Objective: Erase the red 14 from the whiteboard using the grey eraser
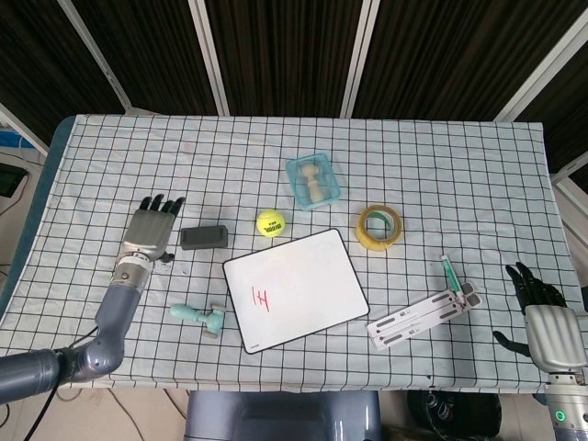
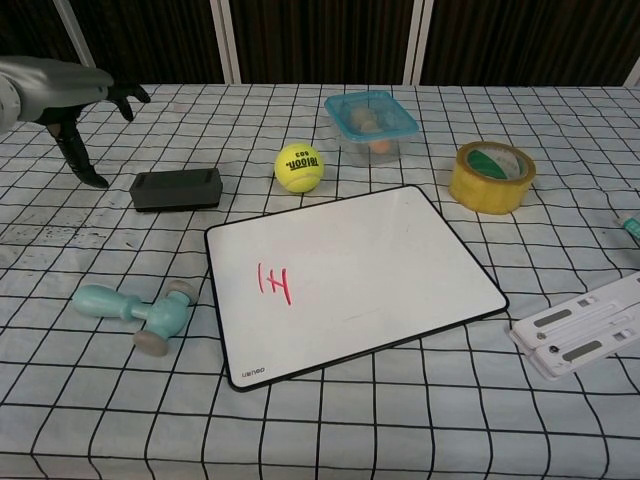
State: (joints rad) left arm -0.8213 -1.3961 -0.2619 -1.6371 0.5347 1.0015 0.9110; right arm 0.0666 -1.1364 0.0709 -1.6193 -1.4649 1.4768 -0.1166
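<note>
The whiteboard [image 1: 303, 276] [image 2: 380, 260] lies near the table's front middle, with a red 14 [image 1: 262, 299] [image 2: 274, 282] written near its left edge. The grey eraser [image 1: 204, 237] [image 2: 177, 189] rests on the cloth just beyond the board's left corner. My left hand [image 1: 150, 230] [image 2: 62, 92] hovers open directly left of the eraser, fingers spread, a short gap from it. Far to the right, at the table's front corner, my right hand [image 1: 544, 323] stays open and holds nothing; the chest view does not show it.
A teal-handled tool [image 1: 198, 317] [image 2: 135, 314] lies left of the board. Behind the board are a tennis ball [image 1: 270, 221] [image 2: 300, 166], a blue lidded box [image 1: 312, 181] [image 2: 371, 124] and a yellow tape roll [image 1: 380, 226] [image 2: 491, 175]. A white strip [image 1: 424, 317] and a green pen [image 1: 451, 273] lie at right.
</note>
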